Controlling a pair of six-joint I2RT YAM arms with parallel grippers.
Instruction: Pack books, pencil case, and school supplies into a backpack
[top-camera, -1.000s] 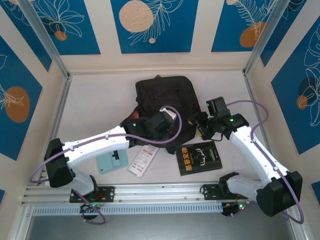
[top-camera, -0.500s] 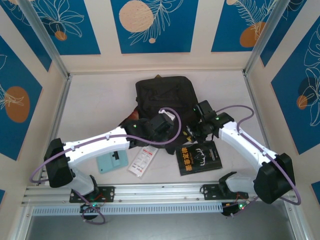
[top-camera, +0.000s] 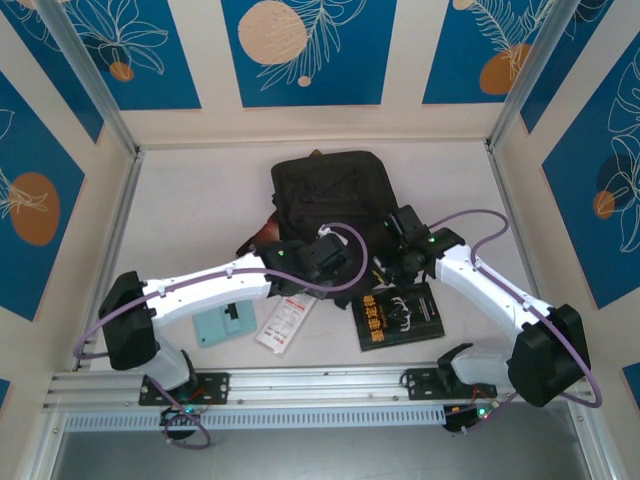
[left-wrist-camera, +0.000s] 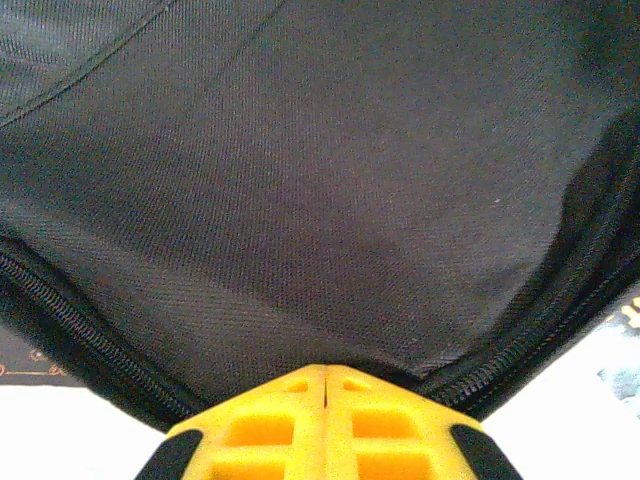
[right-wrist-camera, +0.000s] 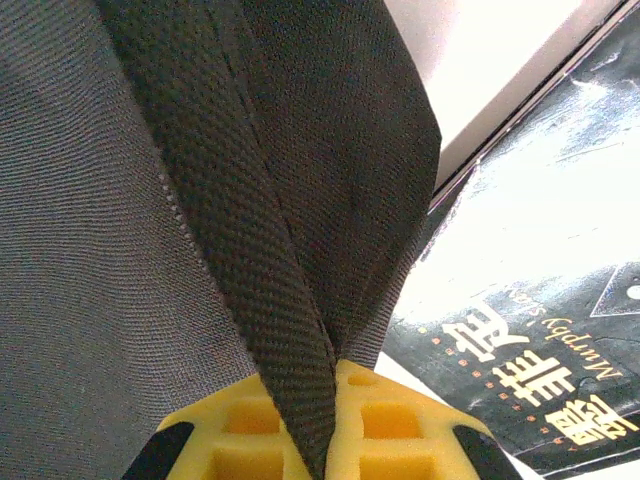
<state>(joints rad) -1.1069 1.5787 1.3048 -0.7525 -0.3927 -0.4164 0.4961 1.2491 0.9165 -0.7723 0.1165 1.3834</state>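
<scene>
The black backpack (top-camera: 322, 190) lies at the table's middle back. My left gripper (top-camera: 343, 276) sits at its near edge. In the left wrist view the yellow fingers (left-wrist-camera: 270, 425) are shut at the hem of the backpack's fabric (left-wrist-camera: 300, 180), which rises taut between two zip lines (left-wrist-camera: 80, 320). My right gripper (top-camera: 384, 264) is at the bag's near right corner, shut on a black webbing strap (right-wrist-camera: 260, 200) that runs down between its fingers (right-wrist-camera: 400, 420). A black book with gold characters (top-camera: 400, 314) lies just in front, also in the right wrist view (right-wrist-camera: 540, 300).
A long white packet with red print (top-camera: 285, 322) and a light-teal piece with a black patch (top-camera: 222, 323) lie on the table near the front left. A brown-orange corner (top-camera: 262, 236) pokes out at the backpack's left side. Metal rails run along the front edge (top-camera: 320, 385).
My right gripper has moved left to the backpack's corner and shut on the strap. The left arm has shifted slightly right, its gripper still shut at the bag's edge.
</scene>
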